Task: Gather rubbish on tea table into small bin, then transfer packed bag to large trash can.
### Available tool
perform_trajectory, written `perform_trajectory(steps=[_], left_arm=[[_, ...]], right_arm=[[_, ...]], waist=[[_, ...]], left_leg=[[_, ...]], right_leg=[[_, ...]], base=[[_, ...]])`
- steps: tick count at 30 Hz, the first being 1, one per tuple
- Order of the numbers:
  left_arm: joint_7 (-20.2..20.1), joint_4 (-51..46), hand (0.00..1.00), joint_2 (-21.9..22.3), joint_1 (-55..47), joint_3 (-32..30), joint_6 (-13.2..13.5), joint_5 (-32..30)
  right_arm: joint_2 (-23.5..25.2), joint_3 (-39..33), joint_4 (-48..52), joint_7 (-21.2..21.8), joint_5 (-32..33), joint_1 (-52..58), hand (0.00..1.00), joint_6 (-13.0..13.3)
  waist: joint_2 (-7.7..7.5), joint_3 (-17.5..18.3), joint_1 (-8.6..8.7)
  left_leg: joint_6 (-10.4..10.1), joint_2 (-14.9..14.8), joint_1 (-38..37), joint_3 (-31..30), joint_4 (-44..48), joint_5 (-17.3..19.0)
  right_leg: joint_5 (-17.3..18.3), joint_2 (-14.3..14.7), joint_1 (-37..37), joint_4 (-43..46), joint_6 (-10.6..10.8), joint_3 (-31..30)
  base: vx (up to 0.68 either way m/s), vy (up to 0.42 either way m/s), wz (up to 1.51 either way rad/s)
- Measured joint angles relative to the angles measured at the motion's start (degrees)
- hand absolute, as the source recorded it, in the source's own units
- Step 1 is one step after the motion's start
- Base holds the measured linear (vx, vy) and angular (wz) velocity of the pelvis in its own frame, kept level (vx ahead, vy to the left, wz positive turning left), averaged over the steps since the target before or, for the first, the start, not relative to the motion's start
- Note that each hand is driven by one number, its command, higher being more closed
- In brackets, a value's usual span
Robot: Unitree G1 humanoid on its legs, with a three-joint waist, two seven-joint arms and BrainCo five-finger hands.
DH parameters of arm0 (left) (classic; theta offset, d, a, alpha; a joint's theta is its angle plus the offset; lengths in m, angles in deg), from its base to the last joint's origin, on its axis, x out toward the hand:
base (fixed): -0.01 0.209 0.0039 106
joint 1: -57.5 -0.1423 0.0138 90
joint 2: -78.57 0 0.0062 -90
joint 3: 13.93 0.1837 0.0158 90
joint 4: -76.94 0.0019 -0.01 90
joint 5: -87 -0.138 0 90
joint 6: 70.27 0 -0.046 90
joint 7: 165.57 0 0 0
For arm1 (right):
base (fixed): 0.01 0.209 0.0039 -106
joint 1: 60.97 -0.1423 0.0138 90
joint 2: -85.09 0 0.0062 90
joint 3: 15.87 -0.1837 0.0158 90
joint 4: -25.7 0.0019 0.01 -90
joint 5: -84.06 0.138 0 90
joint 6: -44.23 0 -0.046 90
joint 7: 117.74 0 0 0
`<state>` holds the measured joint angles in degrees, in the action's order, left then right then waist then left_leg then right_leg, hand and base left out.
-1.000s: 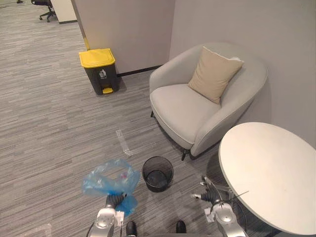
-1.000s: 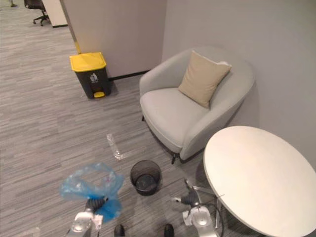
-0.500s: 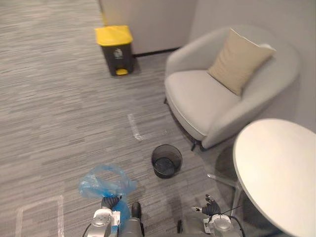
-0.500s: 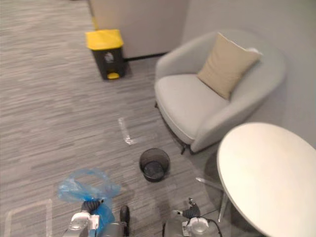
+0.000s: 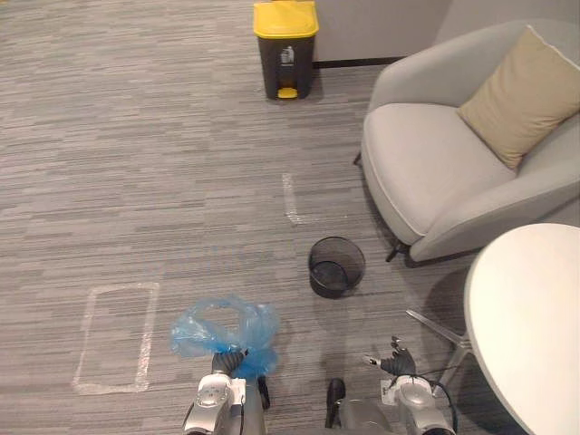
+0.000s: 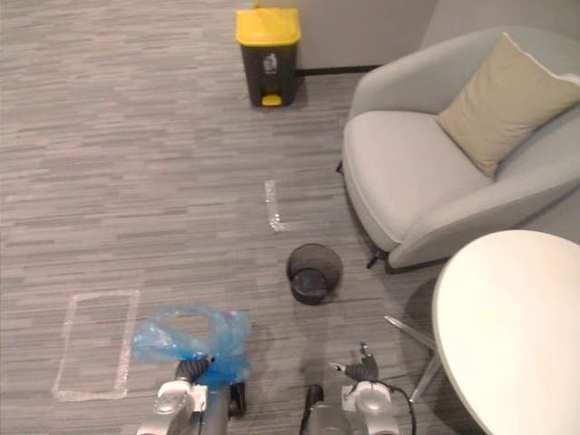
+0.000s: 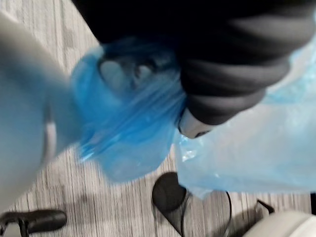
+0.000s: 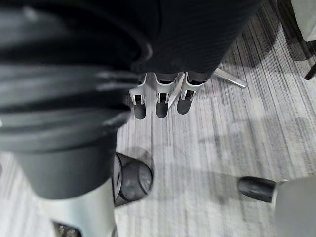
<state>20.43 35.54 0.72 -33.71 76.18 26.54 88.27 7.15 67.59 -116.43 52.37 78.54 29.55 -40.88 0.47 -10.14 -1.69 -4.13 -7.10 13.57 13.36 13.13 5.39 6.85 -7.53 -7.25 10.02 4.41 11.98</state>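
Note:
A blue plastic bag (image 5: 223,328) hangs low over the carpet, its neck gathered in my left hand (image 5: 225,364), which is shut on it. The left wrist view has the bag (image 7: 126,133) bulging just past the hand's dark cover (image 7: 232,74). My right hand (image 5: 391,365) is at the lower right, open and holding nothing; its fingers (image 8: 158,101) slant forward over the floor. The small black mesh bin (image 5: 336,266) stands on the carpet ahead of me. The large trash can (image 5: 285,47), dark with a yellow lid, stands far off by the wall.
The round white tea table (image 5: 535,326) is at the lower right, with a grey armchair (image 5: 435,172) and its beige cushion (image 5: 530,95) behind it. A taped rectangle (image 5: 116,337) and a tape strip (image 5: 292,198) mark the carpet.
The camera has swung left, so the chair, table and trash can have shifted right in the picture. The bag stays in my left hand; the right hand stays open.

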Motion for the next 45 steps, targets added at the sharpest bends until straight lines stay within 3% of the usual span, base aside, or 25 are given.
perform_trajectory(steps=[2,5,9,12,13,15,18,19,20,21,22,24,26,27,28,30,31,33,34,35,37,39,43,44,45], left_arm=[[-0.03,0.58,1.00,-1.55,-0.44,1.26,-0.20,-0.05],[-0.01,0.58,1.00,-2.13,-0.85,1.35,-0.28,-0.04],[0.00,0.40,1.00,-2.46,-1.99,1.25,-0.31,-0.04],[0.12,0.39,1.00,-3.37,-2.15,1.20,-0.71,-0.02],[0.30,0.27,1.00,-3.68,-2.08,1.00,-0.90,-0.01],[0.55,0.22,1.00,-4.69,-1.68,0.92,-0.91,0.05],[1.02,0.20,1.00,-5.23,-0.47,0.65,-0.90,0.05],[1.09,0.17,1.00,-5.46,0.04,0.58,-0.86,0.03],[1.08,0.38,1.00,-5.38,0.49,0.55,-0.85,0.00],[1.11,0.67,1.00,-4.62,0.58,0.52,-0.94,-0.01],[0.96,0.32,1.00,-4.23,0.64,0.60,-0.69,-0.03],[0.88,0.34,1.00,-3.49,0.87,0.45,-0.73,-0.10],[0.29,-1.01,1.00,-1.91,0.20,-0.19,-0.72,-0.14],[-0.01,-2.86,1.00,-0.94,-0.76,-1.07,-0.60,-0.15],[-0.02,-4.22,1.00,-0.44,-1.20,-1.55,-0.30,-0.13],[-0.16,-5.31,1.00,0.12,-1.07,-1.51,-0.24,-0.09],[-0.15,-5.19,1.00,0.28,-1.02,-1.52,-0.26,-0.09],[-0.16,-5.09,1.00,1.32,-1.01,-1.50,-0.33,-0.10],[-0.18,-5.08,1.00,1.90,-0.91,-1.38,-0.31,-0.08],[-0.14,-4.76,1.00,2.69,-0.99,-1.27,-0.19,-0.07],[-0.08,-2.85,1.00,1.84,0.52,-1.34,-0.25,-0.02],[-0.09,-2.85,1.00,1.26,0.48,-1.28,-0.25,-0.03],[-0.03,-1.91,1.00,-0.20,-0.49,0.63,-0.81,-0.06],[0.04,-1.79,1.00,-0.96,-0.48,1.09,-1.06,-0.06],[0.05,-1.72,1.00,-1.21,-0.40,1.07,-1.07,-0.06]], right_arm=[[1.10,0.00,-1.33,0.16,-0.01,0.27,0.00,-0.17],[1.17,-0.02,-1.78,0.26,-0.05,-0.02,0.00,-0.40],[1.24,-0.01,-2.67,0.49,-0.13,-0.71,0.00,-0.49],[1.65,0.03,-2.87,0.87,-0.14,-0.98,0.00,-0.98],[1.97,0.38,-3.04,0.98,-0.13,-0.93,0.00,-0.98],[1.83,0.64,-3.03,0.97,-0.14,-1.08,0.00,-0.95],[0.93,0.63,-3.03,0.88,-0.15,-2.06,0.00,-0.89],[0.81,0.61,-3.03,0.88,-0.17,-2.00,0.00,-0.90],[0.53,0.50,-3.09,0.90,-0.35,-1.22,0.00,-0.92],[-0.10,0.14,-3.24,0.91,-0.70,-1.06,0.00,-0.94],[-0.25,-0.56,-3.22,0.87,-0.79,-1.11,0.00,-0.96],[0.10,-2.39,-3.18,0.99,-0.73,-0.87,0.00,-0.98],[0.08,-1.98,-1.72,1.01,-0.69,1.07,0.00,-1.05],[0.81,-1.29,-0.02,0.96,-0.46,1.44,0.00,-1.02],[1.17,-1.32,1.05,0.91,0.00,1.80,0.00,-0.95],[1.76,-1.64,2.14,0.90,1.09,-0.28,0.00,-0.91],[1.82,-1.84,2.25,0.87,1.11,-0.85,0.00,-0.91],[2.61,-2.39,2.98,0.77,1.12,-1.63,0.00,-0.93],[2.59,-3.02,2.86,0.62,1.11,-1.75,0.00,-0.93],[1.68,-3.43,2.02,0.38,1.09,-1.84,0.00,-0.92],[2.69,-3.48,-1.27,0.31,1.04,-2.88,0.00,-1.48],[3.21,-3.82,-1.40,0.43,0.95,-2.49,0.00,-1.54],[4.08,-2.96,-1.38,0.84,0.76,-2.01,0.00,-1.54],[4.06,-2.06,-1.39,0.91,0.45,-1.98,0.00,-1.54],[4.02,-1.77,-1.39,0.92,0.42,-2.28,0.00,-1.54]], waist=[[-1.17,0.40,-0.06],[-1.48,0.57,-0.17],[-2.57,1.17,0.13],[-2.45,0.97,0.64],[-2.23,0.77,1.42],[-2.46,0.75,1.63],[-2.70,0.32,2.11],[-2.90,0.42,2.31],[-3.22,0.47,2.85],[-1.89,0.49,3.26],[-1.07,0.61,3.09],[-0.74,0.47,3.67],[-0.58,0.33,4.33],[-0.86,0.06,3.46],[-0.94,0.01,2.41],[-1.87,-0.49,0.45],[-1.93,-0.57,0.00],[-2.29,-0.88,-0.73],[-2.26,-0.91,-0.74],[-0.84,-0.57,-1.04],[-3.14,-0.44,-0.90],[-3.20,-0.44,-1.14],[-3.12,-0.49,-0.63],[-3.03,-0.56,-0.15],[-2.96,-0.63,0.01]], left_leg=[[0.87,2.18,-0.73,-0.55,-1.02,-0.35],[2.49,4.62,-0.29,-1.45,0.05,1.75],[4.40,7.30,1.40,-2.07,7.28,7.68],[6.08,7.79,-0.63,-4.32,9.17,10.61],[6.54,7.30,-2.50,-5.82,9.12,11.61],[6.61,6.56,-5.33,-6.46,8.00,12.51],[5.73,5.94,-11.49,-7.49,3.12,12.85],[4.93,6.13,-13.69,-7.85,0.93,12.94],[3.47,6.24,-15.94,-9.28,-0.44,13.70],[2.98,5.22,-16.80,-10.06,-1.00,13.92],[0.91,4.62,-17.00,-10.47,-1.37,12.69],[-2.24,4.58,-18.06,-10.91,0.32,9.91],[-4.13,4.04,-13.55,-10.11,17.53,6.29],[-3.40,1.37,-8.54,-7.76,30.28,6.90],[-0.77,-0.86,-4.63,-4.71,37.93,9.01],[1.96,-3.25,3.93,-1.90,39.71,11.86],[1.71,-3.50,5.60,-1.88,37.48,12.35],[1.08,-2.67,8.68,-3.05,26.08,12.12],[-0.02,-1.16,9.32,-5.79,16.71,8.71],[-2.57,-1.36,8.68,-8.27,8.30,-1.52],[-0.28,1.38,8.53,-6.17,10.58,1.86],[0.90,2.26,7.64,-4.16,14.35,6.46],[3.75,2.95,-1.06,0.59,12.58,11.01],[3.77,2.96,-4.68,1.01,10.10,11.74],[3.70,2.97,-6.56,1.18,8.65,11.77]], right_leg=[[-0.85,-1.62,1.76,-2.28,1.29,0.61],[0.20,-3.80,2.44,-2.41,3.08,1.32],[6.34,-7.14,1.05,5.64,5.74,-0.56],[3.84,-8.06,-7.75,27.29,2.38,-5.20],[6.69,-5.78,-8.97,31.13,1.99,-6.72],[8.83,-2.34,-10.63,31.18,0.99,-6.10],[7.42,2.64,-13.89,21.21,-1.47,-0.62],[4.53,4.15,-14.60,14.86,-2.81,1.11],[-3.05,5.46,-14.54,11.06,-6.53,0.63],[-2.42,5.89,-13.78,11.41,-7.05,1.85],[-0.94,5.92,-13.30,11.94,-8.00,2.63],[1.85,5.00,-10.45,12.49,-8.04,4.03],[2.28,5.26,-2.85,8.32,-7.97,5.81],[2.34,5.96,1.54,5.49,-8.07,5.38],[2.72,6.43,4.46,3.46,-8.67,4.20],[2.73,6.18,7.98,0.56,-8.67,1.73],[2.74,5.88,8.57,0.19,-8.65,1.21],[4.03,3.75,10.19,-0.01,-6.49,-0.54],[5.95,2.42,11.47,-0.40,-3.53,-1.61],[7.98,2.92,12.09,-0.70,-0.61,-3.27],[8.98,-0.48,12.79,-1.03,0.16,-5.89],[8.67,-2.46,11.84,3.74,0.57,-8.96],[6.09,-4.24,1.04,31.32,5.63,-14.81],[8.13,-2.70,-4.07,39.86,3.94,-13.95],[9.03,-1.93,-5.95,41.58,3.11,-12.87]], base=[[0.01,0.159,0.31],[0.02,0.197,0.23],[0.11,0.142,0.20],[0.26,0.118,0.24],[0.32,0.047,0.42],[0.35,-0.049,0.30],[0.44,-0.083,0.25],[0.51,-0.073,0.40],[0.55,-0.078,0.43],[0.58,-0.074,0.38],[0.56,-0.094,0.34],[0.53,-0.104,0.46],[0.51,-0.081,0.52],[0.47,-0.018,0.09],[0.41,0.030,-0.27],[0.47,0.094,-0.53],[0.33,0.125,-0.55],[0.27,0.181,-0.45],[0.35,0.285,-0.50],[0.35,0.320,-0.46],[0.43,0.364,-0.26],[0.39,0.309,-0.37],[0.41,0.217,-0.47],[0.50,0.067,-0.17],[0.42,0.019,-0.18]])
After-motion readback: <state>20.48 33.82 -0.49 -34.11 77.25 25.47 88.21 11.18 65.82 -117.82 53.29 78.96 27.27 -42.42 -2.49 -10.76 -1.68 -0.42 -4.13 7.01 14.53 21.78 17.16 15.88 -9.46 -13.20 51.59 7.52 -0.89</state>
